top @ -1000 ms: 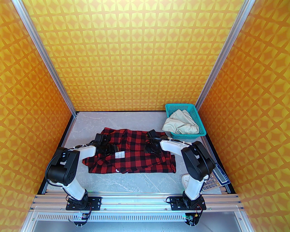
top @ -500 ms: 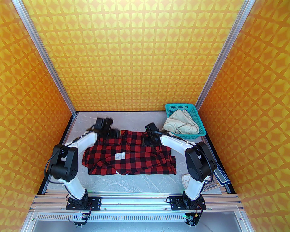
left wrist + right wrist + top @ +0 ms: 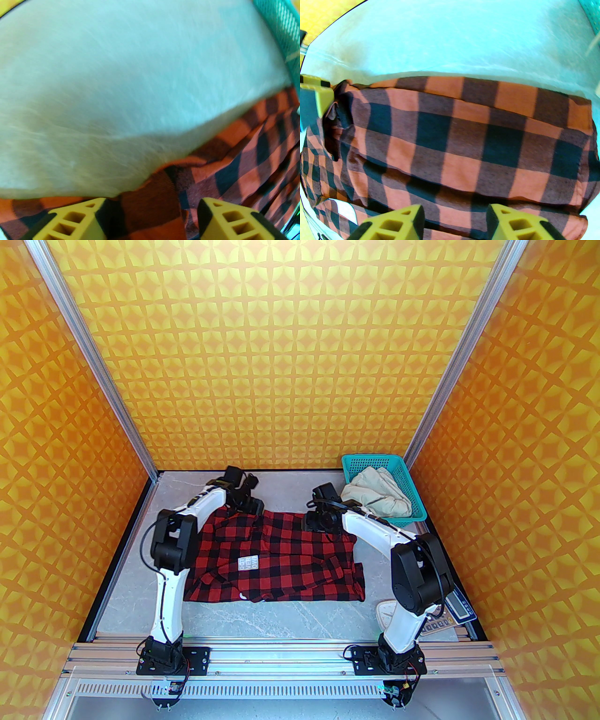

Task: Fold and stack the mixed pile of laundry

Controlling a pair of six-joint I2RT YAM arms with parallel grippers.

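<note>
The red-and-black checked shirt (image 3: 281,554) lies spread across the middle of the table, its white patch facing up. My left gripper (image 3: 251,507) hangs over the shirt's far left edge. In the left wrist view its yellow fingers stand apart (image 3: 152,201) over a ridge of the shirt (image 3: 246,152). My right gripper (image 3: 318,523) hovers above the far right edge, open (image 3: 454,208), with flat shirt cloth (image 3: 464,140) under it. The cream trousers (image 3: 375,498) sit crumpled in the teal basket (image 3: 370,459).
The basket stands in the far right corner, close to my right arm. A white round device (image 3: 385,612), a calculator (image 3: 438,620) and a small scale (image 3: 458,603) lie at the near right edge. Bare table (image 3: 290,619) runs along the front.
My left arm has stretched from the shirt's near left part to its far edge, and its fingers have spread. The shirt's far left corner now lies flatter. My right gripper moved slightly farther back.
</note>
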